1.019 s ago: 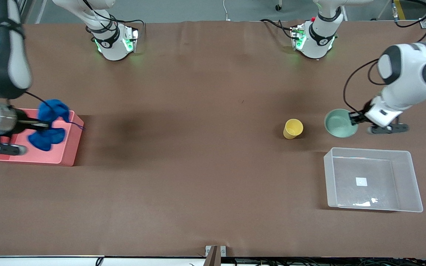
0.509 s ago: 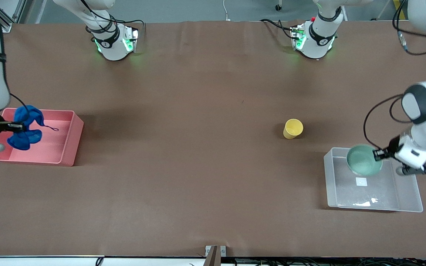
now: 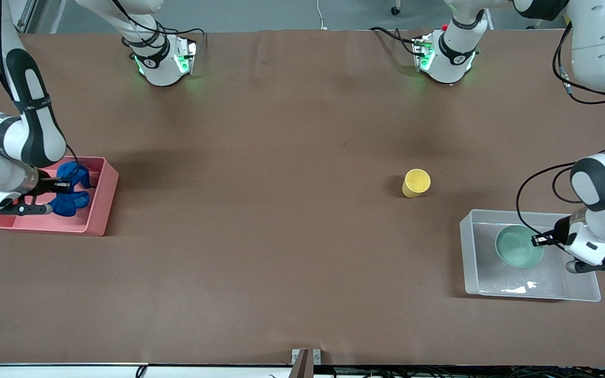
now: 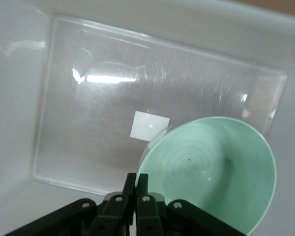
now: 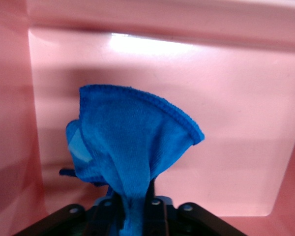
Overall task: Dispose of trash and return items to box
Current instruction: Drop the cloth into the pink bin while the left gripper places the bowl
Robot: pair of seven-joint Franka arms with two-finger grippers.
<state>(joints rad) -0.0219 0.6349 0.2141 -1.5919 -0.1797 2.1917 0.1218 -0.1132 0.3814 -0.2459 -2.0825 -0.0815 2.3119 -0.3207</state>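
My right gripper (image 3: pixel 63 185) is shut on the blue rag (image 3: pixel 71 190) and holds it down inside the pink bin (image 3: pixel 100 202). In the right wrist view the rag (image 5: pixel 130 142) bunches up from the gripper (image 5: pixel 136 199) over the pink floor. My left gripper (image 3: pixel 539 240) is shut on the rim of the mint-green bowl (image 3: pixel 518 247), which is low inside the clear box (image 3: pixel 473 262). In the left wrist view the bowl (image 4: pixel 211 172) partly covers the white sticker (image 4: pixel 147 125), with the gripper (image 4: pixel 136 179) pinching its rim. The yellow cup (image 3: pixel 416 182) stands on the table, farther from the front camera than the box.
The pink bin stands at the right arm's end of the table, the clear box at the left arm's end. Both arm bases (image 3: pixel 163 60) stand along the table's edge farthest from the front camera. Brown table surface (image 3: pixel 281 210) lies between the bins.
My left gripper carried the bowl from the table over the box and lowered it inside. My right gripper brought the rag from above the pink bin down into it.
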